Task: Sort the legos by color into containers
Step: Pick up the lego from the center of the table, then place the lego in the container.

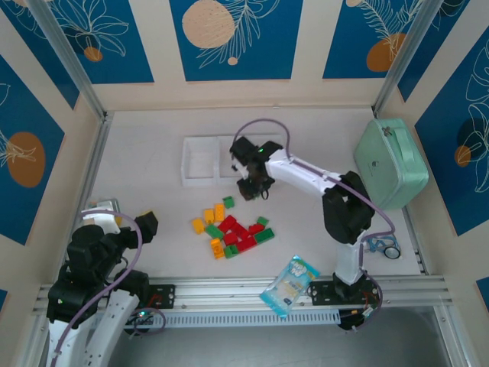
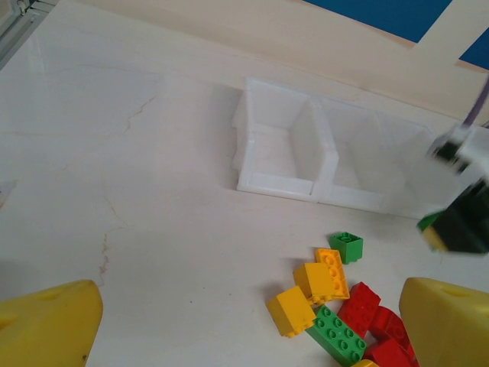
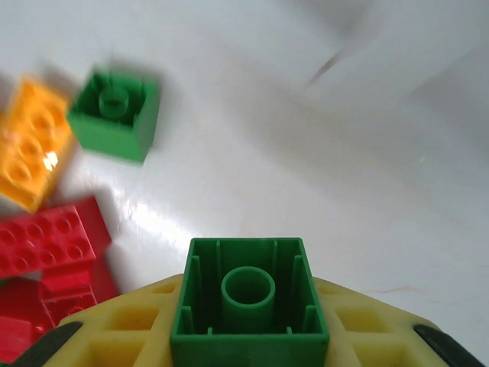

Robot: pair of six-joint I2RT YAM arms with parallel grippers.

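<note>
My right gripper (image 1: 250,188) hangs just in front of the white containers (image 1: 186,164), shut on a green lego (image 3: 248,302) whose hollow underside faces the wrist camera between the yellow fingers (image 3: 130,332). Below it on the table lie a loose green lego (image 3: 114,115), an orange one (image 3: 30,153) and red ones (image 3: 50,241). The main pile of red, green and yellow-orange legos (image 1: 233,229) sits mid-table. My left gripper (image 1: 145,224) is at the lower left, open, with its yellow fingers (image 2: 46,325) wide apart. Ahead of it are yellow legos (image 2: 313,294) and the containers (image 2: 276,186).
A large mint-green case (image 1: 390,160) stands at the right wall. A blue-white snack packet (image 1: 289,284) lies at the front rail near the right arm's base. A small blue-white object (image 1: 382,246) sits beside that arm. Bare table lies left of the pile.
</note>
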